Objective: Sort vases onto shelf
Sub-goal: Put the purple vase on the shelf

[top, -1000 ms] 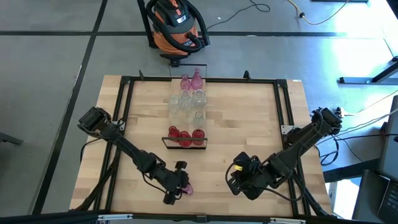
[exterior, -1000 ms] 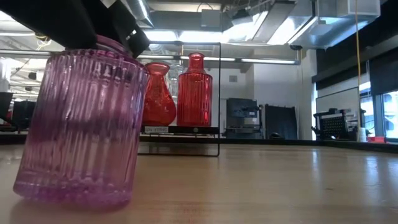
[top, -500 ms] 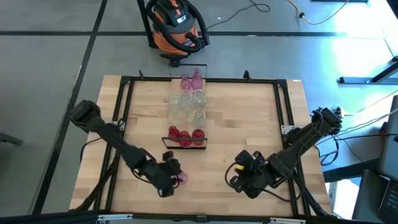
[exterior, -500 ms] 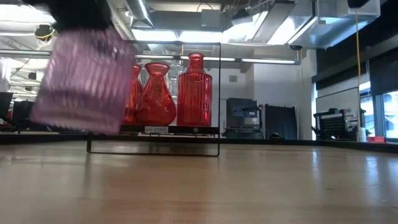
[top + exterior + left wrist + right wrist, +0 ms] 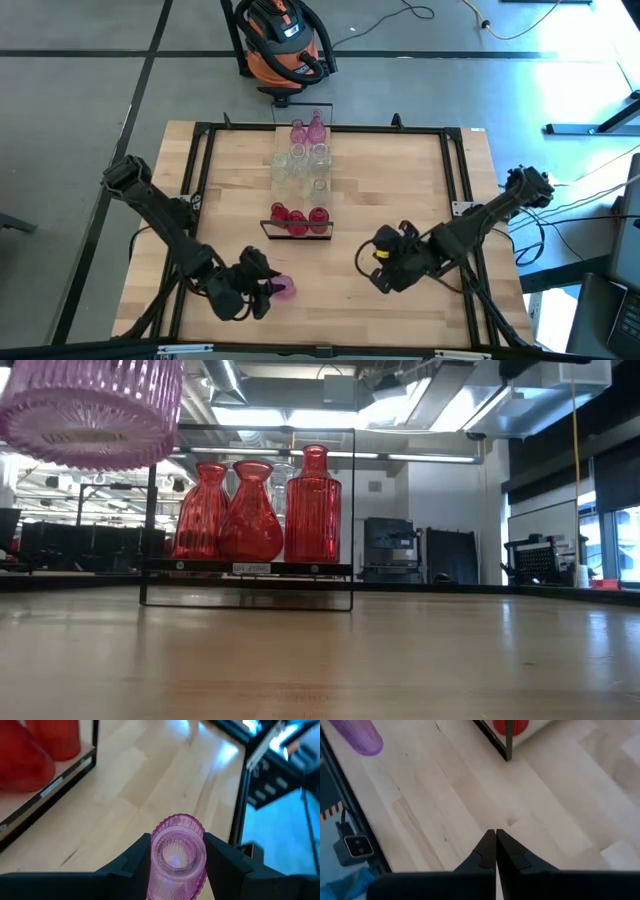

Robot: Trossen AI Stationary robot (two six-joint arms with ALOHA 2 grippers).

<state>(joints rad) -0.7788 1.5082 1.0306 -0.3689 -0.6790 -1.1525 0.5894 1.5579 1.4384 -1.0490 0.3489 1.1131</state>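
From above, the left gripper [image 5: 262,287] sits at seven o'clock on the table, clamped around a pink vase [image 5: 283,289], well short of the shelf [image 5: 299,200], whose near end holds three red vases [image 5: 297,215]. Level with the table, the pink vase hangs clear of the wood, likely for carrying. The left wrist shows fingers [image 5: 137,857] pinching its neck. The right gripper [image 5: 495,837], at five o'clock, moves pressed closed and empty.
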